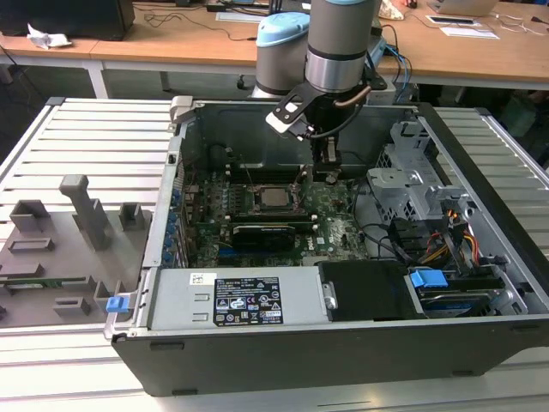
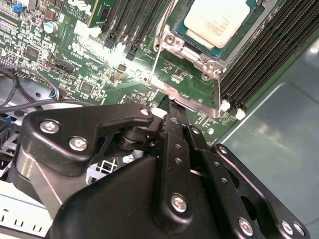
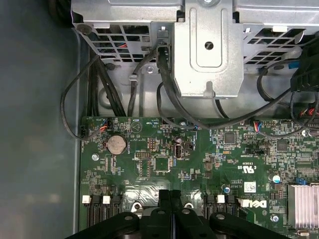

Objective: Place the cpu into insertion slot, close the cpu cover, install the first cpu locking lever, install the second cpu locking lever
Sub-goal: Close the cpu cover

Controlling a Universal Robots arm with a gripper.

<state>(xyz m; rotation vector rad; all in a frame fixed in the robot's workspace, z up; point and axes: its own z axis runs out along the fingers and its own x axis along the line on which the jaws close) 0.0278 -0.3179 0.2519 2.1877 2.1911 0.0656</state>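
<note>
Robot at the open socket: one black two-fingered gripper (image 1: 326, 170) on a silver-grey and light-blue robot arm (image 1: 341, 43) reaches down into one open dark-grey metal computer case (image 1: 343, 352). It hangs just to the exterior view's right of the socket.

The single cpu (image 1: 274, 197), a small square chip with a silvery top face, lies seated in the one insertion slot (image 2: 175, 46). The slot is a square socket with a silver metal rim on the green motherboard (image 3: 164, 164). The one cpu cover (image 2: 164, 87), a thin silver metal frame with a cut-out middle, is swung open off the slot, and the board shows through its opening.

In both wrist views the two fingers (image 3: 164, 204) are pressed together with no gap. In the second wrist view their tip sits at the cover's outer edge; whether it touches the metal cannot be told.

One long black rectangular expansion card (image 1: 262, 232) lies nearer than the slot. Two blue plastic clips show: one (image 1: 117, 303) at the case's near corner on the exterior view's left, one (image 1: 429, 279) by the drive bay on its right. The first wrist view counts four white slot clips (image 3: 85, 200) and one round silver coin battery (image 3: 116, 144).
</note>
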